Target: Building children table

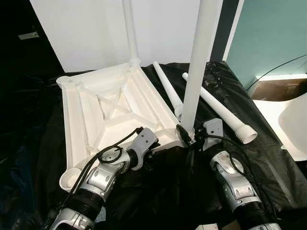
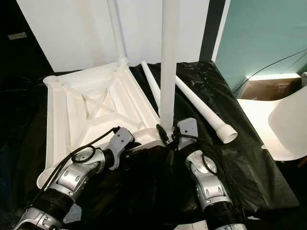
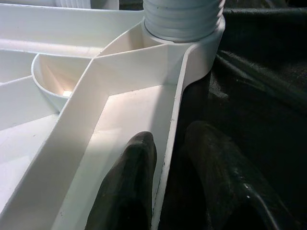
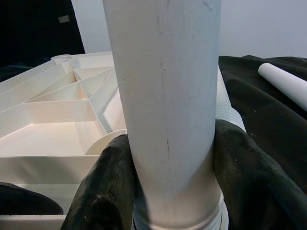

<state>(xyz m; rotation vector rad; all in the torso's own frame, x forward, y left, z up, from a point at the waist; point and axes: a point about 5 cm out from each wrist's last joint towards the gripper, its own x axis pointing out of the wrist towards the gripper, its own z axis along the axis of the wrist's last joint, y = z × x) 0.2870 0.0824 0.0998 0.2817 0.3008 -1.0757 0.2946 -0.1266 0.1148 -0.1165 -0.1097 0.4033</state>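
From the head, a white tabletop [image 1: 110, 110] lies upside down on black plastic sheeting [image 1: 249, 158], by a white wall [image 1: 86, 28]. Two loose legs [image 1: 218, 112] lie beside it. The upright leg's [image 1: 199, 62] top is cut off.

Left wrist: the left gripper [image 3: 168, 182] straddles the tabletop's rim.

Right wrist: the right gripper [image 4: 168, 191] squeezes the upright leg near its corner socket.

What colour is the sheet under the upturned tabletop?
Black, a crinkled glossy plastic sheet; it shows best in the right eye view, spread under the white tabletop.
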